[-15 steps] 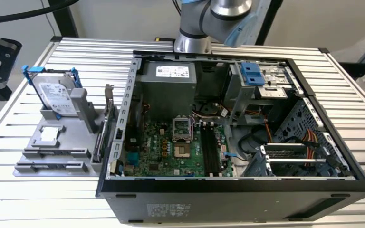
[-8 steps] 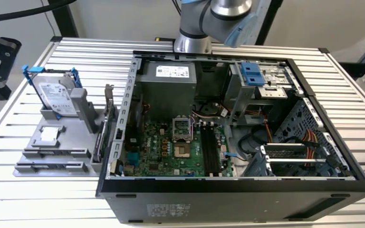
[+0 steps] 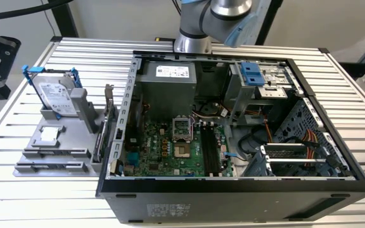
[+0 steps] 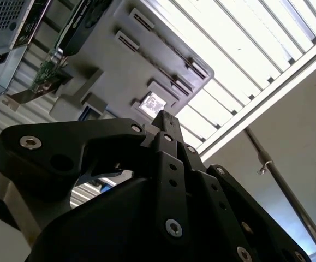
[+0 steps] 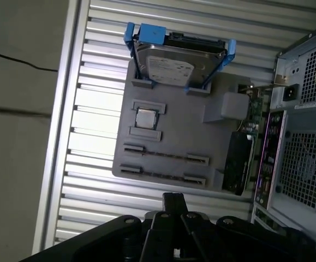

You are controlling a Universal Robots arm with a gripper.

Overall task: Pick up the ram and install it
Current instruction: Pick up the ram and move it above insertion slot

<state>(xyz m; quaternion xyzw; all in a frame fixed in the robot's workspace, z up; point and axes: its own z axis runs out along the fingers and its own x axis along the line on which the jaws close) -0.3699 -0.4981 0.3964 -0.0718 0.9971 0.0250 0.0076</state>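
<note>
The robot's fingers [image 5: 174,201] are pressed together, short of the grey holder [image 5: 174,131] on the tabletop [image 5: 92,109]. The hard drive [image 5: 168,68] stands at the holder's far end from them; the ram's place cannot be told.

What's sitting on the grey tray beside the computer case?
On the grey tray: a hard drive upright in its blue frame, a processor chip, and an expansion card on edge. Whether its long holders hold the ram is unclear. The drive hides what's behind it.
</note>
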